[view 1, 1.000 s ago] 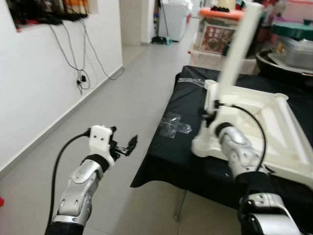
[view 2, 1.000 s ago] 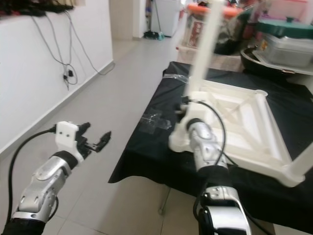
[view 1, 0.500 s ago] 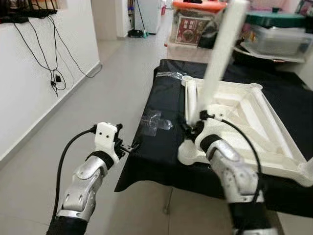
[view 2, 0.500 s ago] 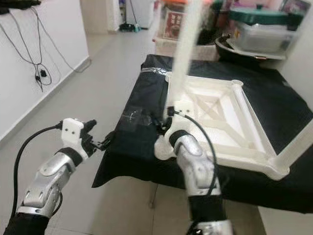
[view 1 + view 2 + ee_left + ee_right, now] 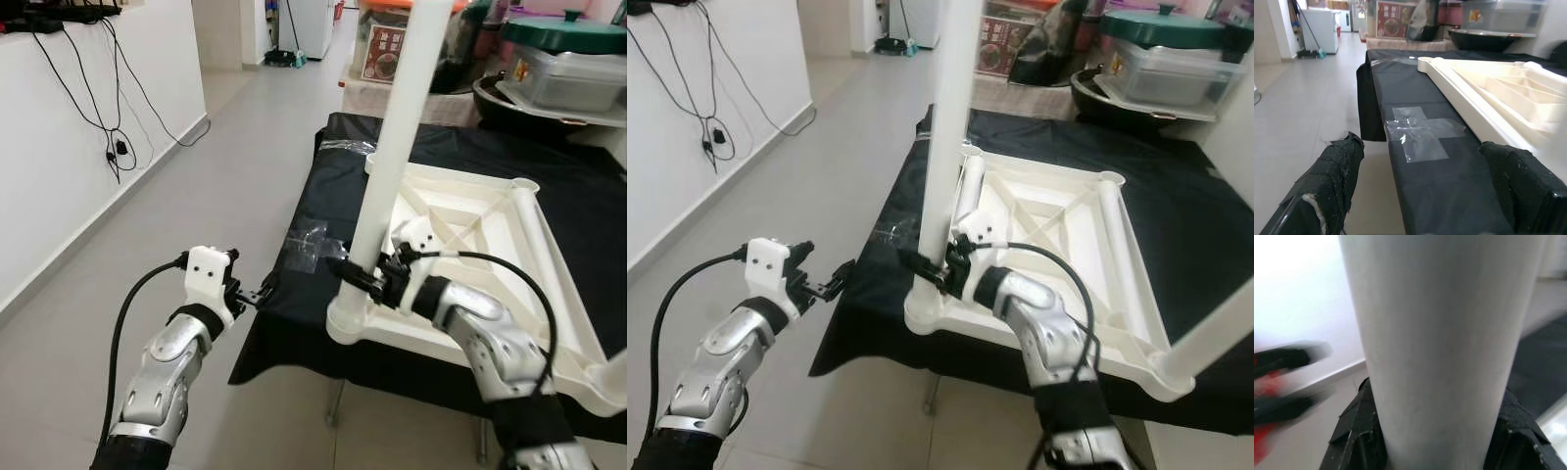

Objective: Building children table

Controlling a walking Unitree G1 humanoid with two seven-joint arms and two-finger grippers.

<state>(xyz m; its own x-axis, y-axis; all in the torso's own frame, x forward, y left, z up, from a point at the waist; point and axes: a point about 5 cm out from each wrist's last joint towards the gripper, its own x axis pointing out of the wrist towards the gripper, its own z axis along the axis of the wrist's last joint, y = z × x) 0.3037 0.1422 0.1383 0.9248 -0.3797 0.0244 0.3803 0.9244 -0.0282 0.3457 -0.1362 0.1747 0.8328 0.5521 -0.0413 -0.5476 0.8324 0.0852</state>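
Two grippers are at work beside a black-covered table (image 5: 323, 323). On it lies the white children's table (image 5: 490, 235), flipped upside down with its ribbed underside facing up. One white leg (image 5: 392, 147) stands upright in the near corner socket of that upturned table, at the table's front-left corner as the robot sees it, rising past the top of the head views.

The right gripper (image 5: 364, 279) is clamped around the lower part of this leg, just above the socket; in the right wrist view the black fingers (image 5: 1359, 431) press against both sides of the pale tube.

The left gripper (image 5: 257, 294) hovers in the air just off the edge of the black cloth, near the table corner, with its jaws spread apart and nothing between them. In the left wrist view its padded fingers (image 5: 1334, 171) frame a cross of clear tape (image 5: 1422, 134) stuck on the cloth.

Boxes and a green-lidded container (image 5: 563, 54) are stacked behind the table, and cables (image 5: 113, 88) hang down the white wall on the left.
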